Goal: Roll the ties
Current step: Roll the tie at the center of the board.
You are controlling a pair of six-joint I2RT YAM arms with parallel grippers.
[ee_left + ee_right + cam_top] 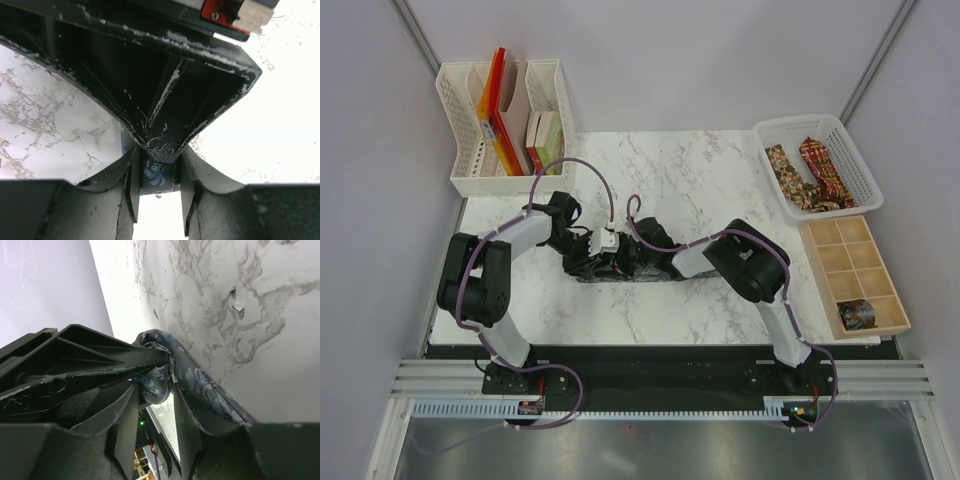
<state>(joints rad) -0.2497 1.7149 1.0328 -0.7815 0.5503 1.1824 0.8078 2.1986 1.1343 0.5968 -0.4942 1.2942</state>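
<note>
Fabric tie (165,372), blue-grey floral satin, partly rolled, sits mid-table on white marble table (700,180), pinched by the nearly closed left gripper (157,187) and right gripper (155,415). Perforated plastic basket (840,212) contains brown-gold tie (783,168) and red tie (823,165). Wooden divided tray (822,236) contains one rolled tie (856,315).

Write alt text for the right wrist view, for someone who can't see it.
The right gripper holds a partly rolled blue-grey patterned tie between its fingers, the loose tail trailing along a white marble table. The left gripper enters from the frame's left edge, its tip against the roll.
</note>
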